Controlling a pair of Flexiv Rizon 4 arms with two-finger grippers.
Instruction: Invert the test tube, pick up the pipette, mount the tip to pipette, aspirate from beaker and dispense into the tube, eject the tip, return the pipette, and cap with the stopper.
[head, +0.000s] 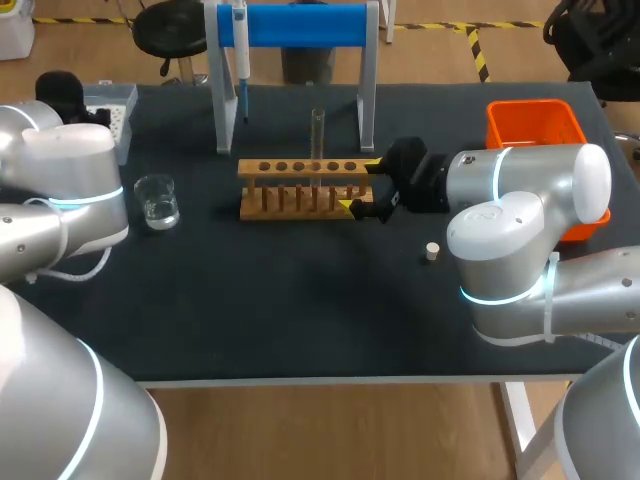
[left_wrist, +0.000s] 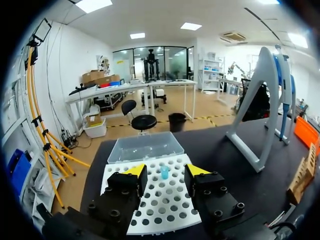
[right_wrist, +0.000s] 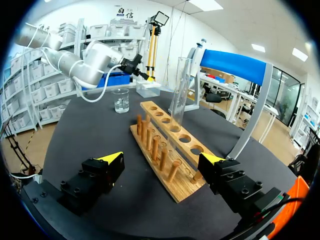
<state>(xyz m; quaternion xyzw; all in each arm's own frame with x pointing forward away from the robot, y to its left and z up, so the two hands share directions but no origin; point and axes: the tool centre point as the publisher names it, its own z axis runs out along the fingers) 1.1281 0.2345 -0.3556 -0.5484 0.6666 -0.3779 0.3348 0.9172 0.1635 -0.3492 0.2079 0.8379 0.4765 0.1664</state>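
The test tube (head: 318, 130) stood upright in the wooden rack (head: 300, 168), the right gripper (right_wrist: 162, 159) wide open and empty at its right end, the left gripper (left_wrist: 165, 170) open, empty over the tip box (left_wrist: 167, 200), so picking the blue tip out of the box with the left gripper seemed next.
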